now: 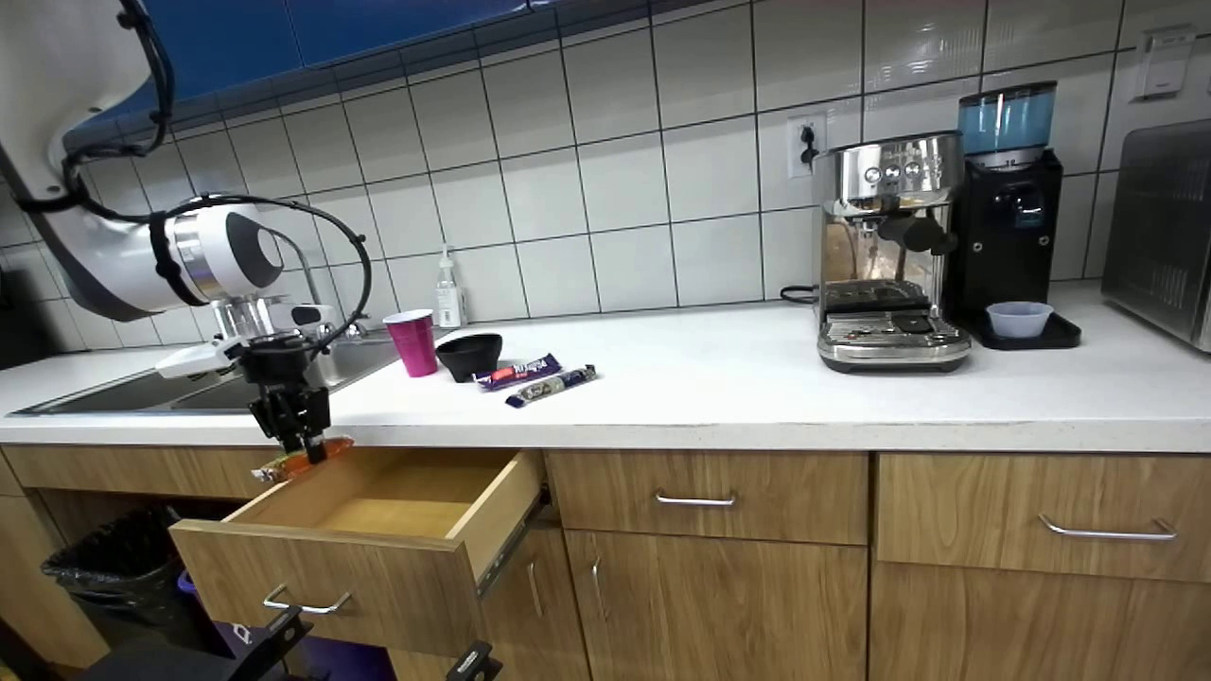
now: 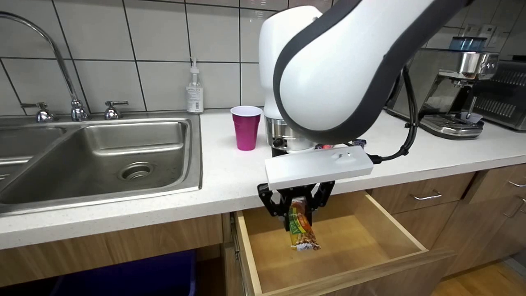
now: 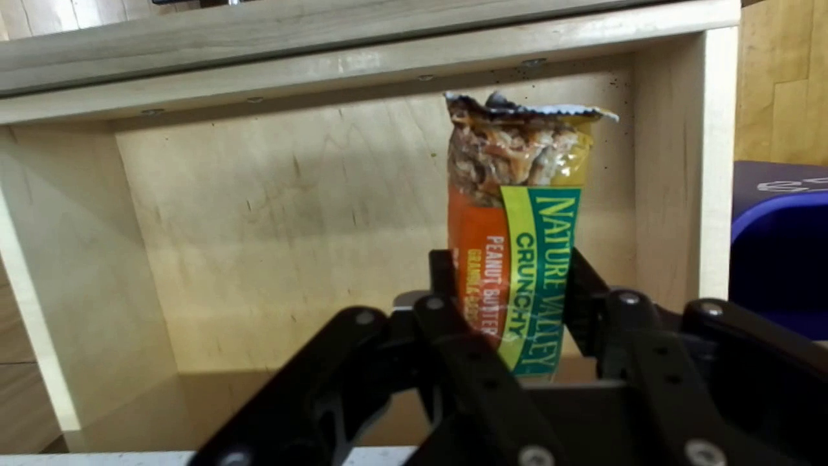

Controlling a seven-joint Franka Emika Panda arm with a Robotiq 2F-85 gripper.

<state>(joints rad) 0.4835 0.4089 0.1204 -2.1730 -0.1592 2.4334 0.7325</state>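
A black gripper [image 2: 298,222] is pinching a granola bar [image 3: 514,194], its two fingers narrowed and pressing against the wrapper's sides. The bar, labelled Nature Valley Crunchy Peanut Butter, is hanging over an open wooden drawer [image 2: 349,236]. On the white countertop [image 1: 681,378] behind the drawer, a pink cup [image 1: 412,347], a small black bowl [image 1: 471,357], a purple-wrapped bar [image 1: 517,372] and a silver-and-blue bar [image 1: 552,386] are sitting near one another. In both exterior views, a metal sink [image 2: 195,152] is lying to the drawer's left, and an espresso machine [image 1: 885,298] is standing well apart to the drawer's right.
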